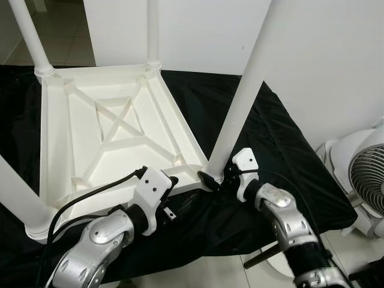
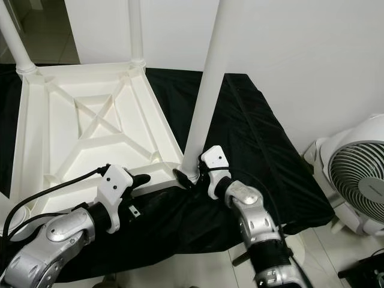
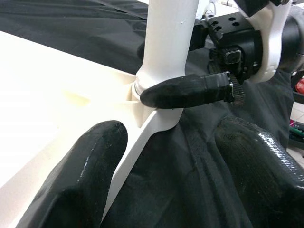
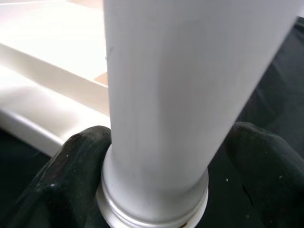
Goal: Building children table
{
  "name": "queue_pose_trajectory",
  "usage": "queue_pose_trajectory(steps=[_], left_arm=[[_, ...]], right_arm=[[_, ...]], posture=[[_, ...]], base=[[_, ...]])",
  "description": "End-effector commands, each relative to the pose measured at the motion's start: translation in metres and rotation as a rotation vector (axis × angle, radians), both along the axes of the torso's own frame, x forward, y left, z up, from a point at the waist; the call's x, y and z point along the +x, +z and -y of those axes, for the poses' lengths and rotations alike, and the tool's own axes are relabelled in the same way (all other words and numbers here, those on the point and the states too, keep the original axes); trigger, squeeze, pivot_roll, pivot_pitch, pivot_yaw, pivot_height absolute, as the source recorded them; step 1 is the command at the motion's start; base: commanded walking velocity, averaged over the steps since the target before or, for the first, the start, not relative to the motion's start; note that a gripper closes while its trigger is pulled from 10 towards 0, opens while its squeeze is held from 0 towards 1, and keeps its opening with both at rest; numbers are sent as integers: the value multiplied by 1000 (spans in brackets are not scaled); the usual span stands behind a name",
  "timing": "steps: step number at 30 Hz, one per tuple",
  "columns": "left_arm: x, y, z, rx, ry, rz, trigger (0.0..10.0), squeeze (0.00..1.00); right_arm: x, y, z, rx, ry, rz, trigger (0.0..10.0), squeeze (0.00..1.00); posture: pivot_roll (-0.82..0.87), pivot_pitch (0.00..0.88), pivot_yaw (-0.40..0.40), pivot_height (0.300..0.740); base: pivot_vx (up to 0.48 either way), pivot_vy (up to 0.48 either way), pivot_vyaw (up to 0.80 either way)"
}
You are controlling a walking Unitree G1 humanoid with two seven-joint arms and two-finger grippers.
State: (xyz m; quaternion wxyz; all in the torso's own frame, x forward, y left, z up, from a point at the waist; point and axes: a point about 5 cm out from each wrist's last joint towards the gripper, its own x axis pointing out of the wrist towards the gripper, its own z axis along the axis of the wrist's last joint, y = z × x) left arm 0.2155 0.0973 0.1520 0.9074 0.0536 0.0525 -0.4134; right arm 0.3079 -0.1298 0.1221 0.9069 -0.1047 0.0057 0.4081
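Note:
A white plastic table top (image 1: 114, 129) lies upside down on a black cloth (image 1: 288, 150), with its legs pointing up. My right gripper (image 1: 216, 177) is open around the base of the near right leg (image 1: 246, 90), just above its socket. In the right wrist view both black fingers (image 4: 80, 166) stand at the sides of that leg (image 4: 166, 95). My left gripper (image 3: 166, 175) is open, low beside the table's near rim. Its fingers (image 3: 80, 175) sit either side of that rim, a short way from the right gripper's finger (image 3: 190, 90).
Other legs stand at the far left (image 1: 30, 36), far middle (image 1: 153, 30) and near left (image 1: 18, 198) corners. A white fan (image 2: 360, 180) stands on the floor to the right. A white wall rises close behind the cloth.

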Motion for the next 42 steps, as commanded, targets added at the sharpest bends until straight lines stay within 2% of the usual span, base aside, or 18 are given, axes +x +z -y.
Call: queue_pose_trajectory(steps=[1, 6, 12, 13, 14, 17, 18, 25, 31, 35, 36, 40, 42], left_arm=[[-1, 2, 0, 1, -9, 2, 10000, 0], [-1, 3, -1, 3, -4, 5, 10000, 0], [-1, 5, -3, 5, 7, 7, 10000, 0], [-1, 5, -3, 5, 9, 7, 10000, 0], [-1, 5, -3, 5, 10, 7, 10000, 0], [-1, 5, -4, 6, 12, 7, 10000, 0], [-1, 5, -4, 6, 12, 6, 10000, 0], [-2, 6, -3, 4, 10, 3, 10000, 0], [-2, 6, -2, 3, 7, 1, 10000, 0], [-3, 5, 0, -2, 7, -1, 10000, 0], [-3, 5, 0, -2, 7, -1, 10000, 0], [-4, 4, 2, -7, 6, -5, 10000, 0], [-4, 4, 2, -8, 5, -5, 10000, 0]], right_arm=[[4, 0, 5, -33, 51, 15, 10000, 0], [16, 5, 3, -67, 78, 47, 10000, 0], [25, 8, -9, -69, 138, 66, 10000, 0], [25, 6, -12, -72, 155, 64, 9765, 0], [26, 5, -14, -73, 165, 63, 4941, 0], [24, 1, -17, -74, 190, 49, 4941, 0], [24, 0, -18, -62, 195, 40, 0, 0], [23, -11, -18, -25, 181, 16, 0, 0], [23, -15, -11, 11, 101, 10, 0, 0], [19, -24, -9, 70, -83, -15, 0, 0], [19, -24, -9, 70, -83, -15, 0, 0], [10, -32, -20, 160, -219, -72, 0, 0], [8, -34, -23, 175, -262, -89, 0, 0]], posture=[[197, 52, -87, 740], [206, 55, -85, 740], [220, 59, -81, 740], [224, 61, -81, 740], [224, 61, -81, 740], [225, 62, -81, 740], [225, 63, -80, 740], [221, 64, -78, 740], [216, 64, -84, 740], [212, 66, -98, 740], [212, 66, -98, 740], [207, 63, -105, 740], [207, 62, -106, 740]], base=[[0, 0, 0], [0, 0, 0], [0, 0, 0], [0, 0, 0], [0, 0, 0], [0, 0, 0], [0, 0, 0], [0, 0, 0], [0, 0, 0], [0, 0, 0], [0, 0, 0], [0, 0, 0], [0, 0, 0]])
